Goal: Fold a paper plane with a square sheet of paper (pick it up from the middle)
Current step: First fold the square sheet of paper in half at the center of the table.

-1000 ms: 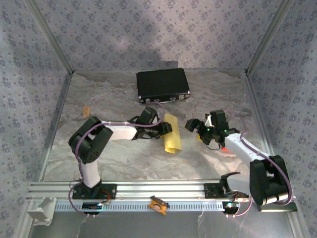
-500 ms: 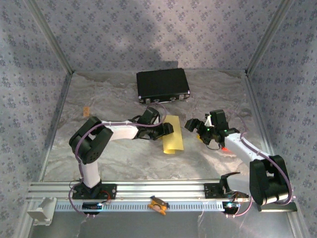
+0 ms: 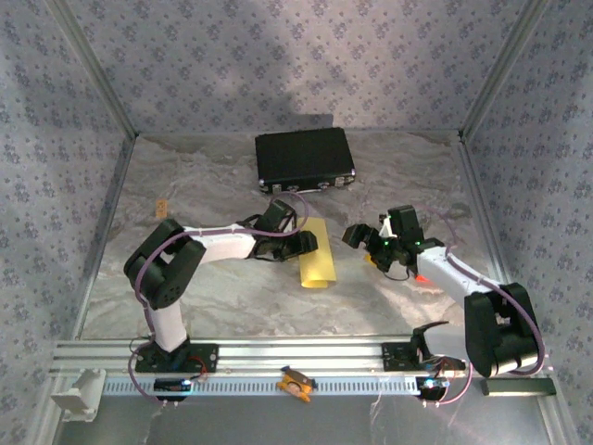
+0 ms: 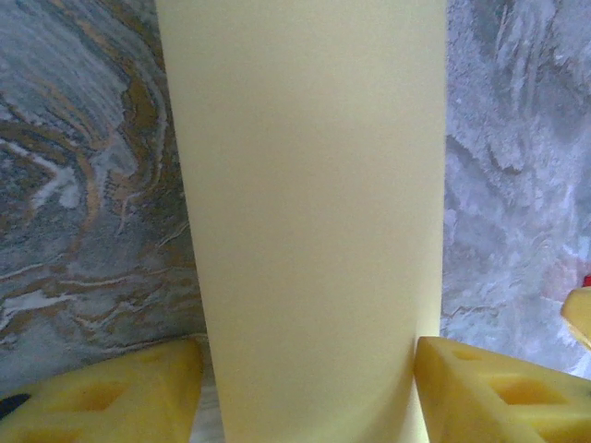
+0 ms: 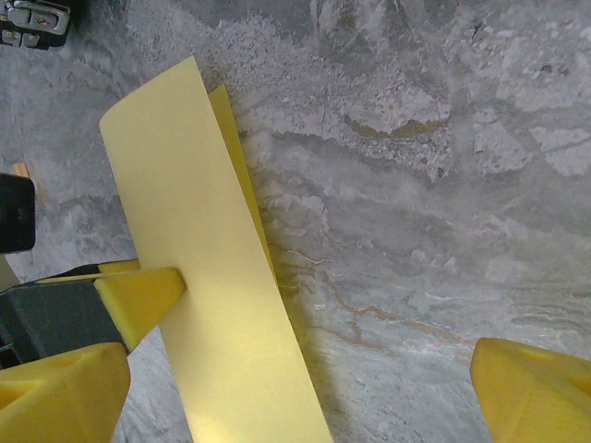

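Yellow sheet of paper (image 3: 318, 266), folded into a long narrow strip, near the middle of the marbled table (image 3: 213, 297), in front of the black case (image 3: 304, 159) lying toward the far edge. Left gripper (image 4: 309, 392) reaching in from the table's left side, jaws apart: one fingertip (image 4: 499, 392) over the strip, the other just beside its left edge, a sliver of table between. Right gripper (image 5: 295, 388) near the strip, on the side toward the table's right edge, jaws spread wide above the marbled surface, not touching the paper. Small orange clip (image 3: 296, 383) on the metal rail along the near edge.
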You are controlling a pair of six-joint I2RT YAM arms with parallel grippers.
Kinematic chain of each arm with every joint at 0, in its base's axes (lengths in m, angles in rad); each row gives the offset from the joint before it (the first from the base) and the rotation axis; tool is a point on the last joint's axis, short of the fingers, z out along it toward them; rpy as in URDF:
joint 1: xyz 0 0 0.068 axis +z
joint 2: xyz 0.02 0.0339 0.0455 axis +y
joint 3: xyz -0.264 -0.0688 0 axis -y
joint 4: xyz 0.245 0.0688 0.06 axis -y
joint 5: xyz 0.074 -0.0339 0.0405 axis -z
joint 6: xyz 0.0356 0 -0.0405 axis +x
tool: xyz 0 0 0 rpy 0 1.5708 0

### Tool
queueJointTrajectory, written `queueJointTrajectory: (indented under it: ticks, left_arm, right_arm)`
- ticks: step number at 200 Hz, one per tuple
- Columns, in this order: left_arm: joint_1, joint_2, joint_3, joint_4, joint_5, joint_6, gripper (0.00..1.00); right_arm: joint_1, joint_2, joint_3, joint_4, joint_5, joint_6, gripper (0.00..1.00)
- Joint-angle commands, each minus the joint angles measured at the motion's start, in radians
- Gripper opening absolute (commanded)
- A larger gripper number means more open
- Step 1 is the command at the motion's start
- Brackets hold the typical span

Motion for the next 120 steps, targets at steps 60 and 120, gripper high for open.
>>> queueJointTrajectory:
  ticks: [60,120]
  left_arm:
    - [0.009,0.045,0.085,-0.247,-0.076,0.127,0.59]
    - [0.002,0.113,0.151,-0.335,-0.069,0.196,0.59]
  right_arm:
    - [0.053,0.048,0.071,-0.025,-0.021,-0.048,0.96]
    - [0.068,0.081,0.079,-0.02,-0.028,-0.05,0.93]
